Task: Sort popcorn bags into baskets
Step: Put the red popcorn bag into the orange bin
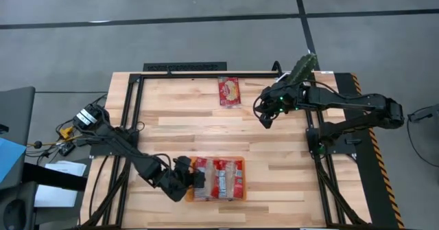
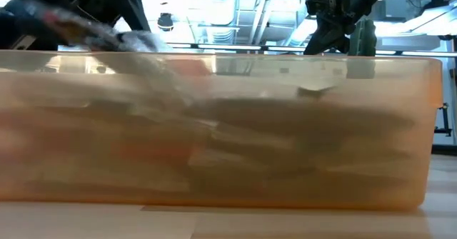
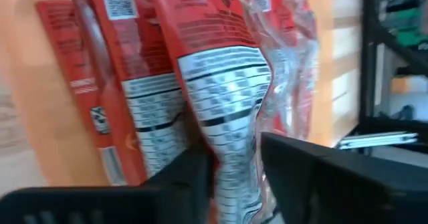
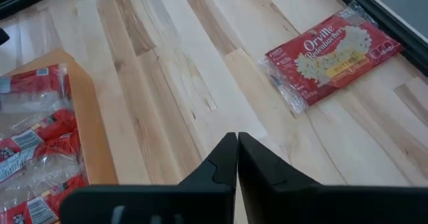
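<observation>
An orange tray (image 1: pixel 219 159) stands near the table's front edge and holds several red popcorn bags (image 1: pixel 230 178) lying side by side. My left gripper (image 1: pixel 197 180) is at the tray's left end, opening around one bag (image 3: pixel 221 83). One more red bag (image 1: pixel 230 91) lies flat on the bare table near the far edge; it also shows in the right wrist view (image 4: pixel 331 53). My right gripper (image 1: pixel 264 118) hangs shut and empty above the table, right of that bag. The low view is filled by the tray's wall (image 2: pixel 285 160). My left gripper is letting go of one popcorn bag at its end nearest the tray's left side (image 3: pixel 235 158) between its two fingers. The fingers come from the table's left. The bag is crimped narrow between them, and the rest of it stretches over the other bags in the tray.
A green cactus (image 1: pixel 302 69) stands at the table's far right corner, close behind my right arm. A black frame rail (image 1: pixel 185 68) runs along the far edge. Bare wood lies between the tray and the loose bag.
</observation>
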